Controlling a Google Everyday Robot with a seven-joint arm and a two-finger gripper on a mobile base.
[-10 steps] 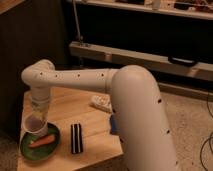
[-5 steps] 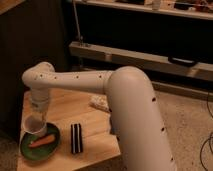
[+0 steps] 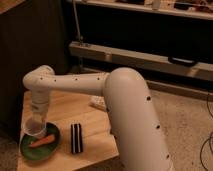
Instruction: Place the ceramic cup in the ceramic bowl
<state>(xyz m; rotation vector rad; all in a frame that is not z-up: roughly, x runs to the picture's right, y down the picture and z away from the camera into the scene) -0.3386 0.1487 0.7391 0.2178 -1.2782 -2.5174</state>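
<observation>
The ceramic cup (image 3: 32,127) is small, pale and tapered. It hangs below my gripper (image 3: 36,118), which points down at a slight tilt and is shut on the cup's rim. The cup is over the back left edge of the ceramic bowl (image 3: 30,151), a shallow dark-green dish at the table's front left corner. I cannot tell whether the cup's base touches the bowl. An orange carrot-like piece (image 3: 43,141) lies in the bowl, in front of the cup. My white arm reaches in from the lower right and hides part of the table.
A black oblong object with pale stripes (image 3: 76,138) lies on the wooden table (image 3: 65,107), right of the bowl. A white oblong packet (image 3: 98,103) lies farther back, next to my arm. Dark shelving stands behind the table.
My gripper has moved slightly down with the cup, closer to the bowl. The bowl, the black object and the packet have not moved.
</observation>
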